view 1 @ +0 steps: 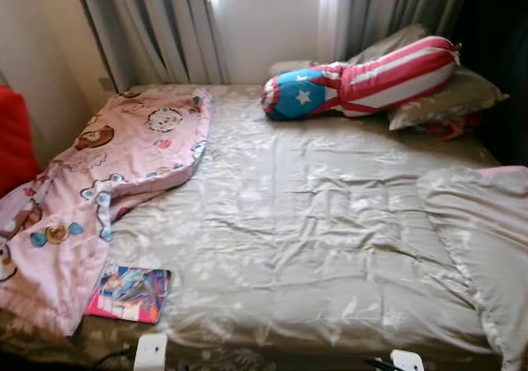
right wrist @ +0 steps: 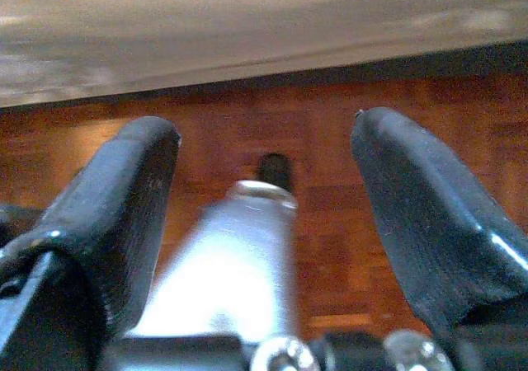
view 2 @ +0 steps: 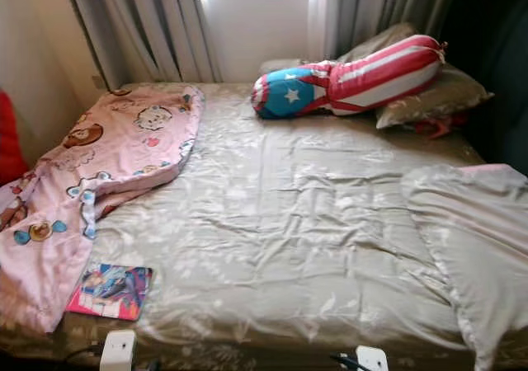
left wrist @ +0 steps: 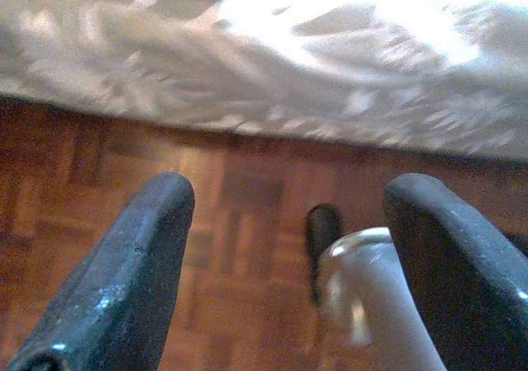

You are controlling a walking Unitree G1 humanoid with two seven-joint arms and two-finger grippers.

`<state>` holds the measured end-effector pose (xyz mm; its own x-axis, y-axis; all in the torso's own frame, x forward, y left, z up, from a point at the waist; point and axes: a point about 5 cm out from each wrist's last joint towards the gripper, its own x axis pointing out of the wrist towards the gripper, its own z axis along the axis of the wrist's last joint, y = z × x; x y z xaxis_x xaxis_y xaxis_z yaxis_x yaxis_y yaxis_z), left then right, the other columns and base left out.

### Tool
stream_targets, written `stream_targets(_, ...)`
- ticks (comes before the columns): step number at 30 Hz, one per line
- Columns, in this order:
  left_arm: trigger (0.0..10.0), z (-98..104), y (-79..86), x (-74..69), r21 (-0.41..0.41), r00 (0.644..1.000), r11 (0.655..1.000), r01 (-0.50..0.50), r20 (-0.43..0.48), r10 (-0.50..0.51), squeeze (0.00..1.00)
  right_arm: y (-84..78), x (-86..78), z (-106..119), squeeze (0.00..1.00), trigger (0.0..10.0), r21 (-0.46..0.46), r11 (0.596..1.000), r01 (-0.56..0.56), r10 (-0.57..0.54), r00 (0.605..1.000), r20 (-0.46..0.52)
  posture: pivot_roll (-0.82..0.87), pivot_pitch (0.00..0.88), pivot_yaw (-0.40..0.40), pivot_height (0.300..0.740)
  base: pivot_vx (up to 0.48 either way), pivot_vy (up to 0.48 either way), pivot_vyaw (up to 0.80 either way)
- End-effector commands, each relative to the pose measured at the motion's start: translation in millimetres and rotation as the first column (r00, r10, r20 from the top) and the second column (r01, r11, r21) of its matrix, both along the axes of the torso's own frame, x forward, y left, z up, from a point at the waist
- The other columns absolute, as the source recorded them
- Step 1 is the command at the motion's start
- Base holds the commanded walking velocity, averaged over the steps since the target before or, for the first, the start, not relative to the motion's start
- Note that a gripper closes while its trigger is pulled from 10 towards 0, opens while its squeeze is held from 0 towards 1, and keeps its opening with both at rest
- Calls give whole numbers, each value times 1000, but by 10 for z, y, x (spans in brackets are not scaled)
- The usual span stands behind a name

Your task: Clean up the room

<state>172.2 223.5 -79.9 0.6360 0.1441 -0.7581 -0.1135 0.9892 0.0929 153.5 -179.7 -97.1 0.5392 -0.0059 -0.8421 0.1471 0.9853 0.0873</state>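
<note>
A wide bed (view 1: 313, 223) with a crumpled beige cover stands before me. A pink cartoon-print blanket (view 1: 124, 157) lies rumpled along its left side and hangs over the near corner. Beside it, at the near left edge, lies a colourful book (view 1: 130, 293). A star-and-stripes bolster (view 1: 363, 78) rests at the head of the bed. My left gripper (left wrist: 289, 194) hangs open over the wooden floor (left wrist: 99, 190) by the bed's edge, holding nothing. My right gripper (right wrist: 264, 132) is also open and high over the floor (right wrist: 313, 214).
Grey pillows (view 1: 450, 95) lie behind the bolster at the back right. A folded-over part of the cover (view 1: 487, 223) bulges at the right edge. Curtains (view 1: 157, 25) and a window are behind the bed. Something red (view 1: 12, 136) stands at the far left.
</note>
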Motion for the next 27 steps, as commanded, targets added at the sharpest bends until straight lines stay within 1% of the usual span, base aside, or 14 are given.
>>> stream_targets(1,10000,-1,-5,4,-3,1000,1000,-3,-4,3,0,-49,-24,-5,0,10000,-15,1000,6,-6,1000,-8,20,0,4,740,0,341,0)
stream_targets(11,10000,6,-8,19,-4,1000,1000,-3,3,3,0,-40,-31,-8,0,10000,-17,1000,6,-7,1000,-8,23,0,3,740,0,342,0)
stream_targets(17,10000,1,-25,17,-4,1000,1000,0,1,0,0,-124,-82,-15,0,10000,-25,1000,7,-7,1000,-16,23,0,5,740,0,343,0)
stream_targets(20,10000,0,-25,15,-4,1000,1000,0,0,0,0,-134,-90,-16,0,10000,-26,1000,5,-6,1000,-17,22,0,6,740,0,344,0)
stream_targets(27,10000,-1,-18,7,-2,1000,1000,7,-1,-7,0,-117,-96,-21,0,10000,-23,1000,0,-1,1000,-20,18,0,12,740,0,344,0)
